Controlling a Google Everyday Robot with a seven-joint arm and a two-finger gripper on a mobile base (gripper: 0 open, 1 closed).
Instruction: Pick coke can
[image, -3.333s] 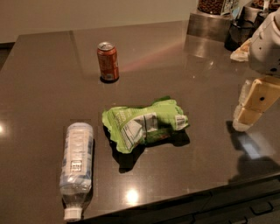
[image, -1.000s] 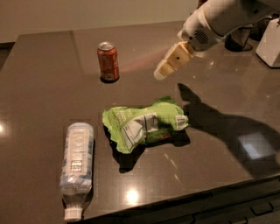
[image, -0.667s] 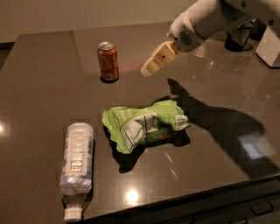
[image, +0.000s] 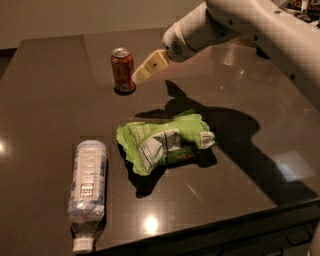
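On the dark, glossy tabletop (image: 45, 105), we start at the near left, where a clear bottle (image: 87, 187) lies on its side, its white cap (image: 82, 245) pointing toward the front edge. Farther back and a little to the right stands the can (image: 122, 70), upright, orange-red with a silver top, well apart from the bottle. Just beside the can's right side we see the gripper (image: 139, 75), a tan wedge slanting down and to the left, its tip level with the can's lower half. From this angle we cannot tell whether the tip touches the can, but the jaws are released. They hold nothing that we can see. Nearer to us, around the middle of the tabletop, a crumpled green bag (image: 165, 142) lies flat, between the bottle and the right half of the surface and touching neither the bottle nor the can. The white arm (image: 240, 25) reaches in from the upper right corner, and its dark shadow (image: 235, 130) falls across the tabletop behind and to the right of the bag.
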